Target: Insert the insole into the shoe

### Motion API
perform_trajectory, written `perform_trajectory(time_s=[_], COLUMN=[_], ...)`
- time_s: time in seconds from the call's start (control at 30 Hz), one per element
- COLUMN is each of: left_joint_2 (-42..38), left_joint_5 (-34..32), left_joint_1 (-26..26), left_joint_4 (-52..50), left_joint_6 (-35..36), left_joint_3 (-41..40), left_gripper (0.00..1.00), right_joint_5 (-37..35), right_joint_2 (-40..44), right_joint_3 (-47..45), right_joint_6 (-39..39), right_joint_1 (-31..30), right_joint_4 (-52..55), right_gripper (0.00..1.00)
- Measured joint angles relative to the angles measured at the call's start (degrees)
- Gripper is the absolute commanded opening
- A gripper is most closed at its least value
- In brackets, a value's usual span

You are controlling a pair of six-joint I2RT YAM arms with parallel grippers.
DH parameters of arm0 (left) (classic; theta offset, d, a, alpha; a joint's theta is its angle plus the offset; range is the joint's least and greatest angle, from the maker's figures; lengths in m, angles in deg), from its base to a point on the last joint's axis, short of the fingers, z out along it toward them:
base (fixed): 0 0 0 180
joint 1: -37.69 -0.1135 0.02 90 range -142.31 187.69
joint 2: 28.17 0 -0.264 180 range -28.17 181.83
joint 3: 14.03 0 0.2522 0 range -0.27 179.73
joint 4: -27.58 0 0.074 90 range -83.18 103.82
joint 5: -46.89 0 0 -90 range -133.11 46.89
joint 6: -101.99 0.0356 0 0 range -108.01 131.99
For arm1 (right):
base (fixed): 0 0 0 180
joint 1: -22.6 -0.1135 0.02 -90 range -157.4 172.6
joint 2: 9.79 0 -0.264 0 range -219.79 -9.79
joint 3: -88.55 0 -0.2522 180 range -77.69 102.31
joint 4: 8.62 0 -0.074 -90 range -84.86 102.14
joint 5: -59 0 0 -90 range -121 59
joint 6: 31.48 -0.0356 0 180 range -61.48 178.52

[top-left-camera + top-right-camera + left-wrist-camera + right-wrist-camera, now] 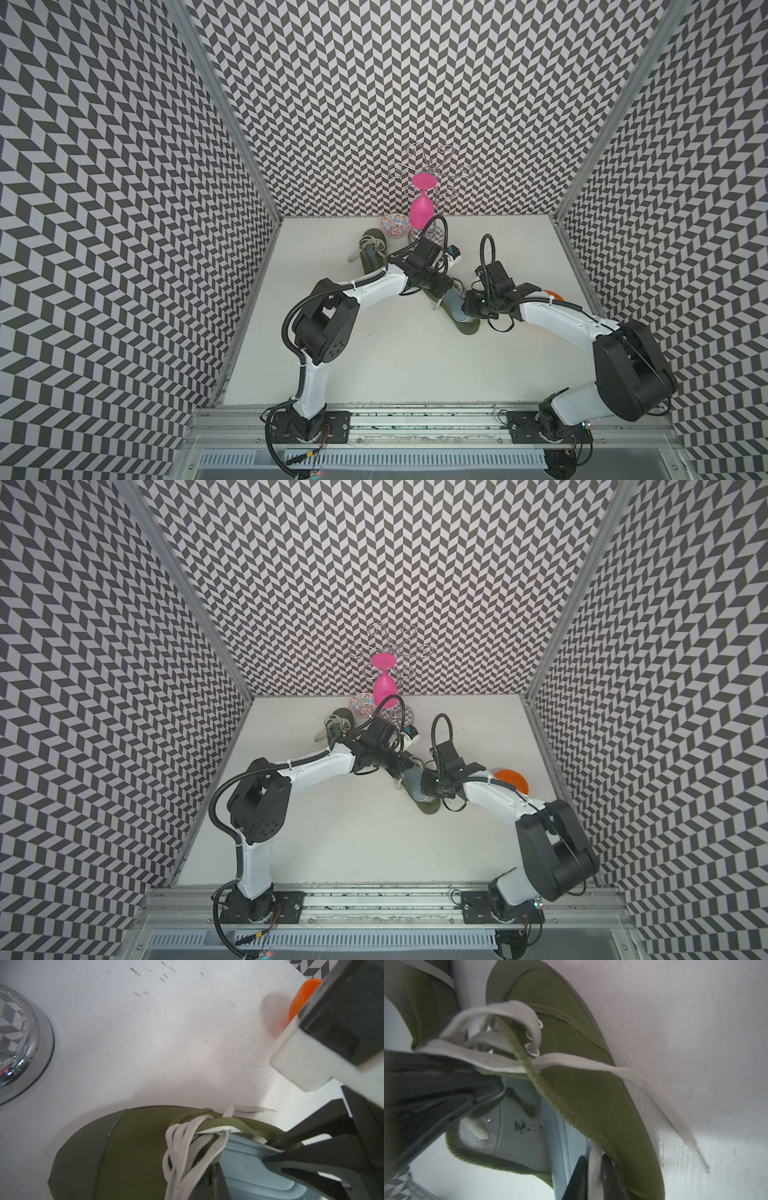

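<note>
An olive green shoe (468, 328) with white laces lies at mid-table, also seen in the wrist views (128, 1157) (581, 1053). A light blue insole (455, 306) (566, 1147) sits partly inside its opening and slopes up out of the heel end. My right gripper (595, 1176) (467, 305) is shut on the insole's pale edge near the heel. My left gripper (212, 1182) (441, 287) is shut on the shoe's upper beside the laces (187, 1147) and holds the opening wide. The shoe's toe is hidden under the left arm in both top views.
A second olive shoe (371, 253) lies at the back left. Behind it stand a patterned bowl (395, 226) and a pink glass (420, 208) upside down on a chrome rack (18, 1043). An orange bowl (511, 781) lies under the right arm. Patterned walls enclose three sides.
</note>
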Motion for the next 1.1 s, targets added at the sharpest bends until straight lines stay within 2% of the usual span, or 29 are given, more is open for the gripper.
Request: perform_trajectory(time_s=[0.33, 0.53, 0.8, 0.97, 1.1], left_joint_2=[0.0, 0.0, 0.0, 0.0, -0.3], left_joint_5=[2.9, 4.2, 6.0, 5.0, 2.1], left_joint_1=[-1.0, -1.4, -3.2, -3.4, -3.1], left_joint_4=[0.0, 0.0, 0.2, 0.3, 2.0], left_joint_6=[-0.2, -0.9, -6.5, -9.0, -11.4], left_joint_3=[0.0, 0.0, 0.0, 0.0, -0.9], left_gripper=[0.0, 0.0, 0.0, 0.0, 0.0], right_joint_5=[-8.9, -10.2, -12.6, -13.6, -13.7], right_joint_2=[0.7, 0.4, -3.4, -5.0, -5.9], right_joint_3=[-4.0, -5.6, -3.4, -0.4, 3.1], right_joint_6=[2.9, 2.9, 3.8, 3.9, 4.2], right_joint_1=[-3.1, -4.2, -5.9, -5.9, -5.9], right_joint_4=[-4.7, -7.0, -6.9, -4.1, 0.1], right_gripper=[0.13, 0.14, 0.16, 0.29, 0.47])
